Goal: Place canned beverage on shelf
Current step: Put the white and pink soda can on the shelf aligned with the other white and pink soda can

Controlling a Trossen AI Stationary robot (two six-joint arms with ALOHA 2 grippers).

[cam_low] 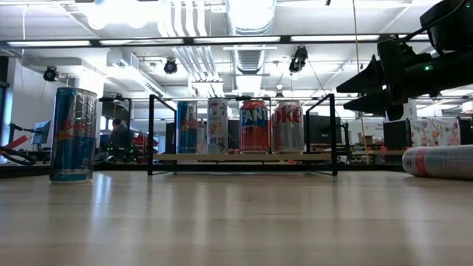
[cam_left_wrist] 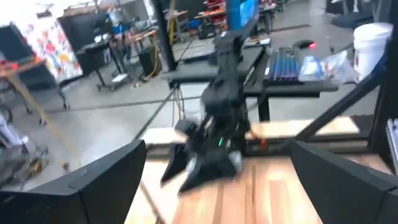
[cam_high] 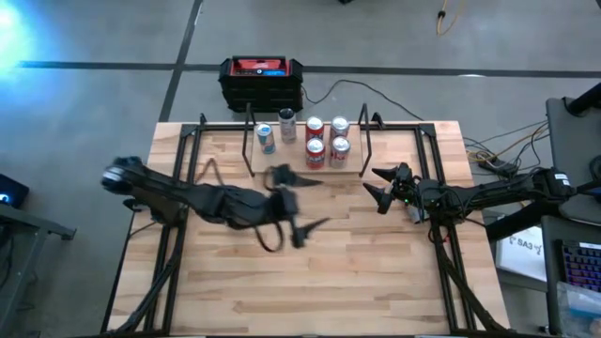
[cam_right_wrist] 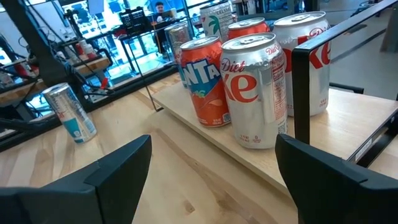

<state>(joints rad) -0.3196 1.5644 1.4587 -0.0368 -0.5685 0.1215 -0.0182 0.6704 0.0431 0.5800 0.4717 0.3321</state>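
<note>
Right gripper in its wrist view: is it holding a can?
No. The right gripper is open with only bare tabletop between its fingers, and the Diet Coke can stands ahead of it on the shelf.

The small light-wood plank shelf (cam_high: 305, 161) with thin black rod uprights at both ends is crowded: two orange-red soda cans (cam_high: 315, 150) and two silver-and-red diet cola cans (cam_high: 339, 150) fill its right half in a tight block, and a slim white can (cam_high: 287, 125) stands at the back left. The plank's front-left part is bare. A tall blue-and-silver can (cam_high: 266, 139) stands on the plank just inside the left upright. The right pincer (cam_high: 384, 187), fingers spread, hangs near the right upright (cam_right_wrist: 301, 93). The left pincer (cam_high: 299, 205) is over the open slatted wooden table (cam_high: 310, 282) in front of the shelf.
</note>
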